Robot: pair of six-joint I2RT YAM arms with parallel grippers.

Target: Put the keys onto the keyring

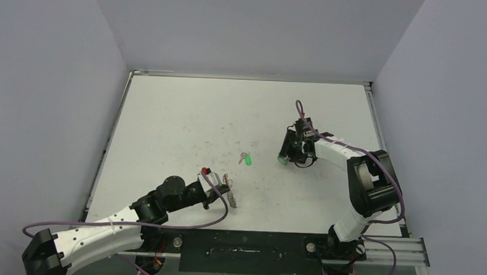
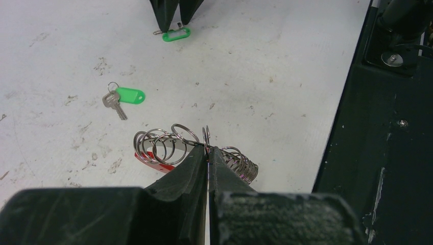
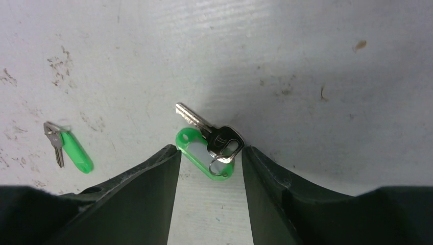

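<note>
Left gripper [image 2: 208, 152] is clamping tight on the springy wire keyring [image 2: 163, 145]; right gripper [image 3: 210, 151], jaws half apart, is straddling a green-tagged key [image 3: 220, 139] lying flat on the table [image 1: 167, 122], light, thin, slippery, so its stiff tag [image 3: 193, 153] is looking the better hold; second key [image 2: 121, 98] is lying between the arms

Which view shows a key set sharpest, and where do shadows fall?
Right wrist: the key set between the right gripper's open fingers is sharp, in soft grey shadow. Left wrist: the keyring is crisp; the left gripper looks dark. Top external: even light, keys tiny.
</note>
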